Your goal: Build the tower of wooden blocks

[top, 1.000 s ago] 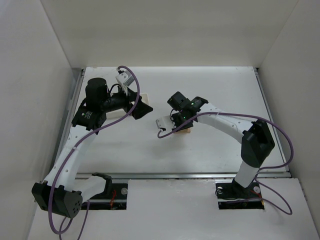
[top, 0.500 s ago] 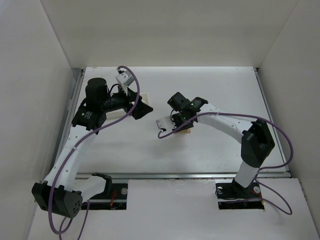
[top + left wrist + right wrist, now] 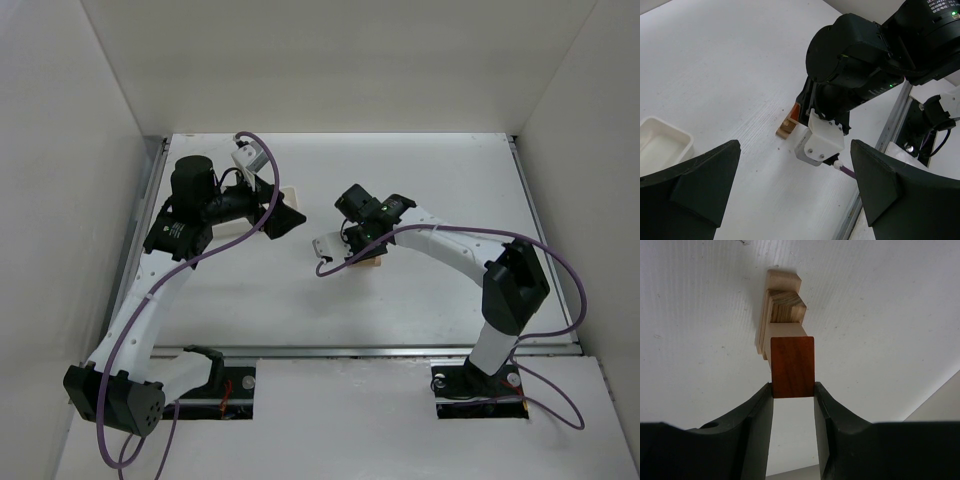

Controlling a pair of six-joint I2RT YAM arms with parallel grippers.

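Your right gripper (image 3: 793, 389) is clamped on the red wedge (image 3: 792, 365), with the tan stack (image 3: 782, 310) straight ahead of its fingertips, long axis running on along the fingers (the left gripper (image 3: 792, 190), jaws wide and empty, stands well apart).

White table (image 3: 450, 190) with faint grain, plain white left wall (image 3: 60, 200), back wall (image 3: 330, 60), right wall (image 3: 590, 150), metal rail (image 3: 400, 351) along near edge, soft even light, pale shadows
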